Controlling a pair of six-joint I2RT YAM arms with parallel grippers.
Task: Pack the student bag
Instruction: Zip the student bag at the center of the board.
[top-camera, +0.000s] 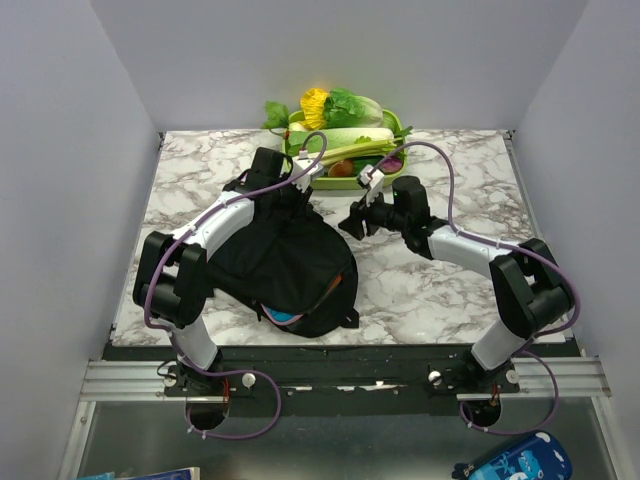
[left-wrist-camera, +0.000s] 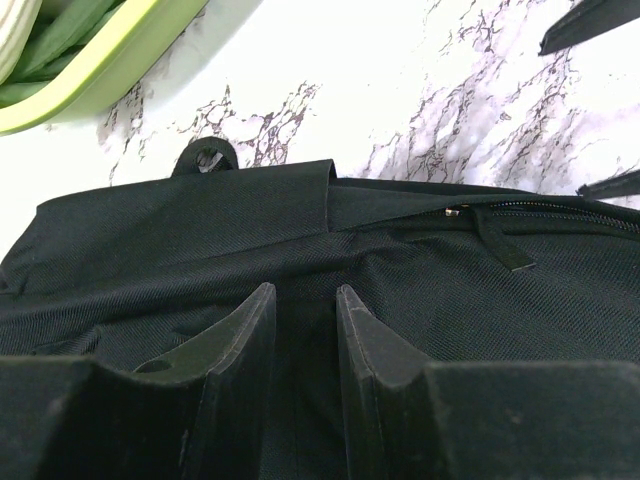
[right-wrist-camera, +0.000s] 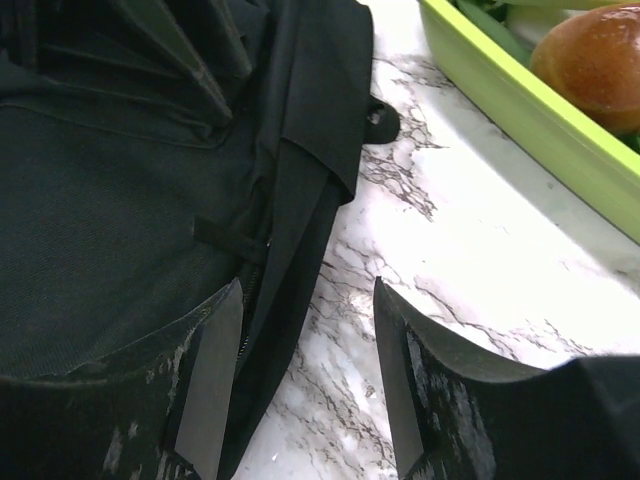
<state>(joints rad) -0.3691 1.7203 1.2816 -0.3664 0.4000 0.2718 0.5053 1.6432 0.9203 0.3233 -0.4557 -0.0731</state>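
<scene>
The student bag, a large black fabric backpack, lies on the marble table left of centre. Its open near end shows blue and orange contents. My left gripper is down on the bag's far part. In the left wrist view its fingers stand a narrow gap apart with black fabric pinched between them. A zip pull lies to the right of it. My right gripper is open and empty at the bag's right edge. In the right wrist view one finger is over the zip line and the zip pull is just ahead.
A green tray of vegetables stands at the back, just beyond both grippers, and shows in both wrist views, with a brown round item visible in it only in the right one. Bare marble lies right of the bag.
</scene>
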